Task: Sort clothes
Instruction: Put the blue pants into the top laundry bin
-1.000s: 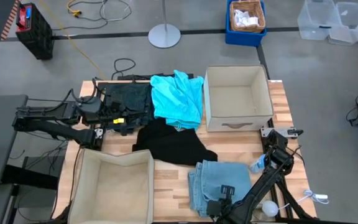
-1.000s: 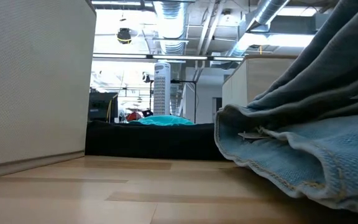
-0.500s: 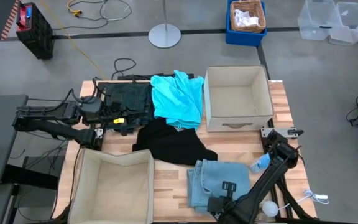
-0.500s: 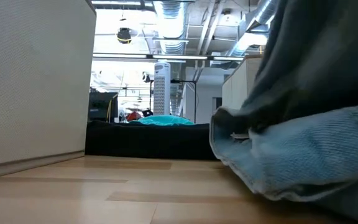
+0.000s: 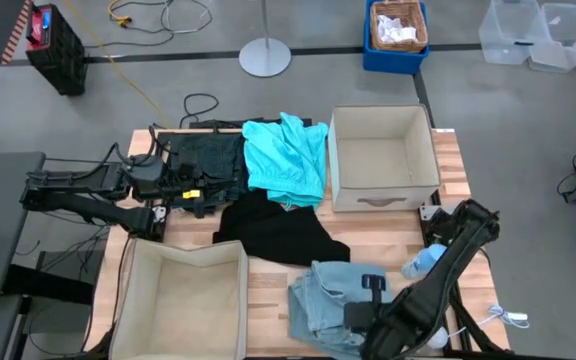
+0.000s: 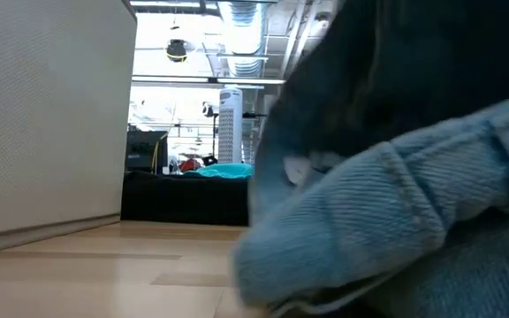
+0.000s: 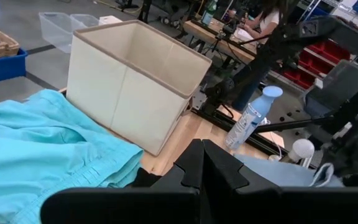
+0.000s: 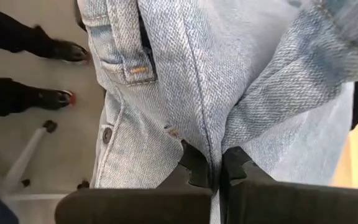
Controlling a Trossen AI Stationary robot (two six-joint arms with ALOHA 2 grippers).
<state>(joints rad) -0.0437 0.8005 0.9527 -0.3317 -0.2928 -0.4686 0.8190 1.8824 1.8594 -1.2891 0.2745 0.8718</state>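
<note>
Denim, the pale dusty-blue garment [image 5: 326, 300], is being lifted off the table at about 5 o'clock, and the right gripper [image 5: 360, 312] sits on its 3 o'clock edge with jaws pinched tight on a fold of the cloth [image 8: 185, 81]. Its long axis runs roughly from 12 to 6 o'clock. The near beige bin [image 5: 180, 300] stands at 9 o'clock from it, with bare wood between; the far beige bin [image 5: 382, 158] is at 1 o'clock. The black garment [image 5: 273, 232] lies just beside the denim at 11 o'clock, the turquoise one [image 5: 286, 157] beyond it, the dark green one [image 5: 213, 160] at 10 o'clock. The left gripper [image 5: 204, 192] waits there, jaws closed and empty. A spray can [image 5: 423, 262] stands close at 3 o'clock.
</note>
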